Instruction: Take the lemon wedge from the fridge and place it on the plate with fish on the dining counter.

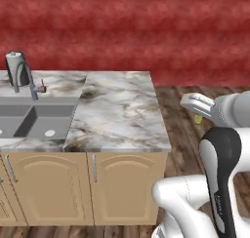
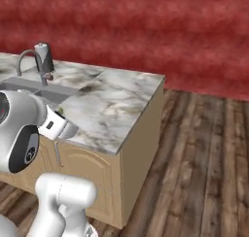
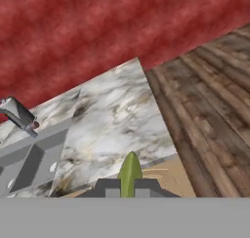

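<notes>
My gripper [image 3: 130, 187] is shut on the lemon wedge [image 3: 130, 174], a tiny yellow-green sliver that sticks up between the two dark fingertips [image 3: 111, 187]. In the left base view the gripper [image 1: 197, 115] hangs over the wooden floor, just right of the dining counter [image 1: 119, 110], with the lemon wedge [image 1: 198, 119] under it. In the right base view the gripper [image 2: 59, 113] and a speck of the wedge [image 2: 60, 110] show near the dining counter's [image 2: 114, 110] front edge. The fridge and the plate with fish are out of view.
A grey double sink [image 1: 29, 120] with a curved faucet [image 1: 19, 73] is set into the counter's left part. Tan cabinet doors [image 1: 53, 188] run below. A dark red wall [image 1: 127, 27] stands behind, and plank floor [image 2: 199, 163] stretches to the right.
</notes>
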